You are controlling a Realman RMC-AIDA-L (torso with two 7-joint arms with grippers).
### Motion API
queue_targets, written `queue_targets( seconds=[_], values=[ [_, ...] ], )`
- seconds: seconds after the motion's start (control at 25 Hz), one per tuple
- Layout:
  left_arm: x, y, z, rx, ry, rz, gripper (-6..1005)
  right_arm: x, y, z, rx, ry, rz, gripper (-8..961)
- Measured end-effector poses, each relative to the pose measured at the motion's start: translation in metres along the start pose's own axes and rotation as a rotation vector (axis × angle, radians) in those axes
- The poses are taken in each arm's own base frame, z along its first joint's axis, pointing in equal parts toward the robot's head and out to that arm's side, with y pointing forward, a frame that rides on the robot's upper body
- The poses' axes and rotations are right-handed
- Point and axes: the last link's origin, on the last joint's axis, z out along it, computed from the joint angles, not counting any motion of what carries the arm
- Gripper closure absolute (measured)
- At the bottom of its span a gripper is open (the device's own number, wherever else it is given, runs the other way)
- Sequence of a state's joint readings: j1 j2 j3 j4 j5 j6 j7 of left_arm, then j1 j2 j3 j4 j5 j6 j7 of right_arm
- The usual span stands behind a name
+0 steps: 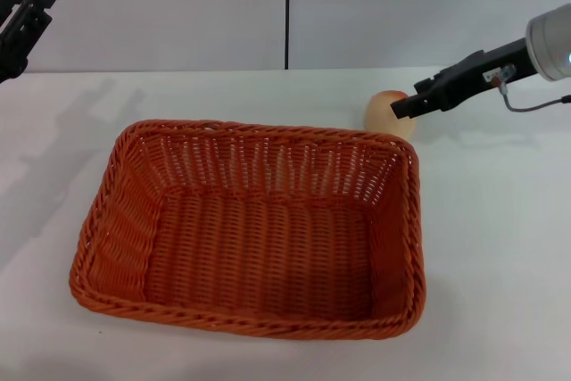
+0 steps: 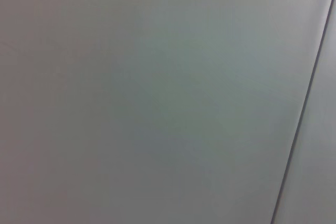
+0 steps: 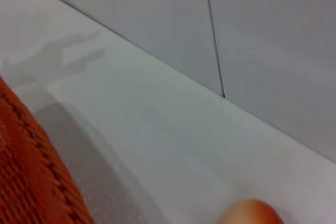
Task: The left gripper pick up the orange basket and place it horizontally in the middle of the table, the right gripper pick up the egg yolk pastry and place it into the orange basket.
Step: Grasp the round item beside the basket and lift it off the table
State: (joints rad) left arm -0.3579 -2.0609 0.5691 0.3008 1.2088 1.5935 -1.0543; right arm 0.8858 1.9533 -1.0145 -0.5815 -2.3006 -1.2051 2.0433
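Orange basket [image 1: 250, 229] fills the near part of the head view, resting flat on the white bench [image 1: 500, 247] with its long axis running across my field and its interior bare. I judge the first half of the task complete and the pastry not yet grasped.

Head view: the left tool [image 1: 22, 20] is parked high at the far left edge, well apart from the basket; I cannot tell its finger state. The right tool [image 1: 406, 104] reaches in from the right, tip at the egg yolk pastry [image 1: 385, 113], which sits on the bench just beyond the basket's far right corner. The pastry lies directly ahead of the right tool's tip, touching or very nearly so. The fingers are spread, not pinching it. The right arm is plainly the nearer one.

Left wrist view: only a plain grey wall and one dark seam.

Right wrist view: the pastry's blushed top [image 3: 251, 212] shows close under this camera, the basket wall [image 3: 31, 171] off to one side, bare bench between them. From the tool, the basket lies nearer me and leftward.
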Motion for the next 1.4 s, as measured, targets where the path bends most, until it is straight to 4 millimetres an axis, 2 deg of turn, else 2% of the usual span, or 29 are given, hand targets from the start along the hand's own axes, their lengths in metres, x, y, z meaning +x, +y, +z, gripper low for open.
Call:
queue_targets(
  seconds=[0.36, 0.68, 0.96, 1.16, 1.4],
  values=[
    [-0.003, 0.002, 0.002, -0.002, -0.001, -0.02, 412, -0.001, 0.003, 0.019, 0.06, -0.012, -0.012, 403],
    [-0.005, 0.001, 0.003, 0.008, -0.001, -0.025, 412, 0.011, 0.004, 0.034, 0.09, 0.005, 0.002, 404],
    [-0.006, 0.001, 0.005, 0.008, -0.001, -0.029, 413, 0.018, 0.005, 0.036, 0.093, 0.004, 0.008, 405],
    [-0.007, 0.001, 0.007, 0.011, -0.008, -0.031, 413, 0.021, 0.004, 0.033, 0.098, -0.014, 0.013, 617],
    [-0.007, 0.0, 0.007, 0.013, -0.007, -0.031, 413, 0.019, 0.005, 0.013, 0.106, -0.162, 0.034, 717]
  ],
)
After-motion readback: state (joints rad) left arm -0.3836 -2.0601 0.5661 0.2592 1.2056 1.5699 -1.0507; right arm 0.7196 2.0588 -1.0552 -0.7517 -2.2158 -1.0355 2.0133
